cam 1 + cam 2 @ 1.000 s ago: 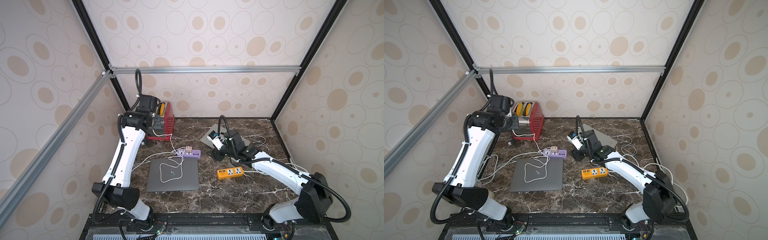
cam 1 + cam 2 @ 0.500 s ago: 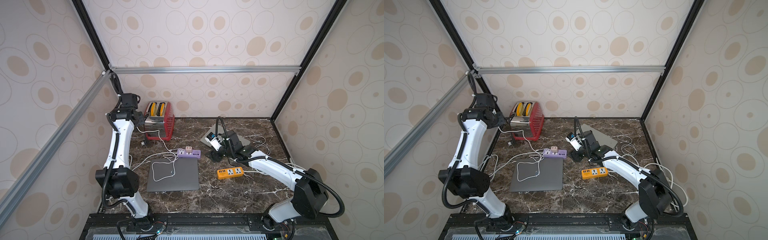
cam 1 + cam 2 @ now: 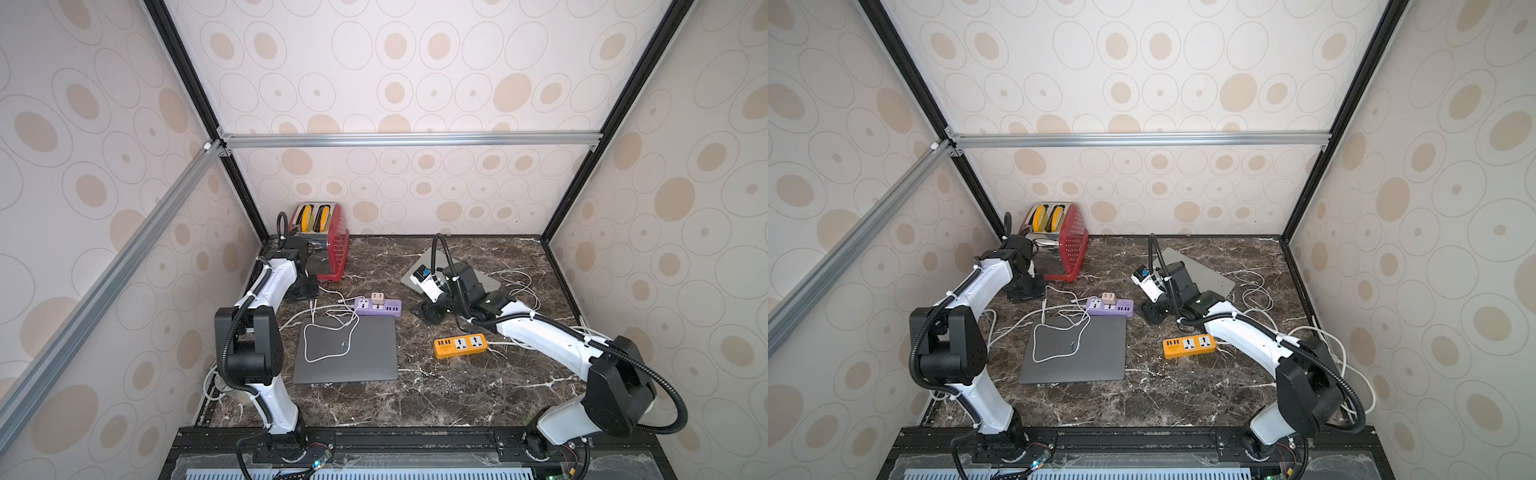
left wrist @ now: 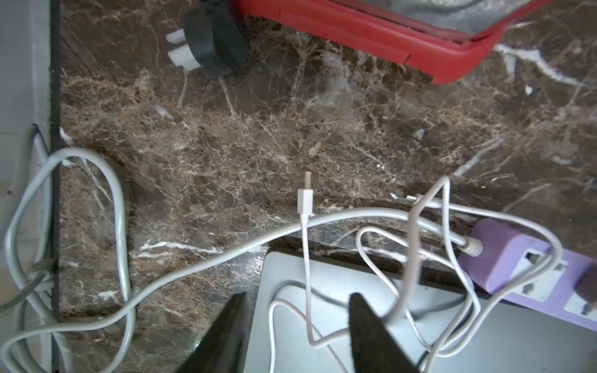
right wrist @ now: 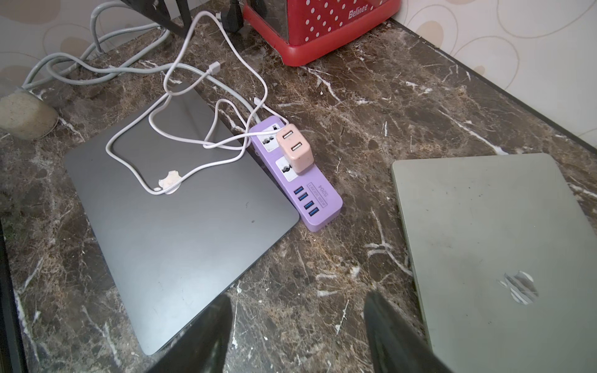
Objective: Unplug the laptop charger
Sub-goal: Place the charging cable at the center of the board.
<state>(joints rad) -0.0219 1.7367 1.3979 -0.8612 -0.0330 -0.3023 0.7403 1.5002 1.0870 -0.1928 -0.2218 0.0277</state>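
The laptop charger's white cable [image 3: 328,332] lies in loose loops on the closed dark grey laptop [image 3: 347,349]. Its USB plug [image 4: 305,197] rests free on the marble, also seen as the plug [image 5: 214,67] from the right wrist. The pink adapter [image 5: 295,148] sits in the purple power strip [image 5: 297,181] with both ports bare. My left gripper [image 4: 297,295] is open low over the laptop's far left corner, with a strand of cable running between its jaws untouched. My right gripper [image 5: 297,310] is open over bare marble between the two laptops.
A red toaster [image 3: 322,241] stands at the back left, its black plug [image 4: 216,42] loose beside it. A silver laptop [image 3: 486,282] lies at the back right and an orange power strip [image 3: 459,345] in front of it. Grey and white cords trail off both table sides.
My left arm came down from beside the toaster to just above the table and its jaws opened. The white cable it carried now lies slack on the laptop. The right arm barely moved.
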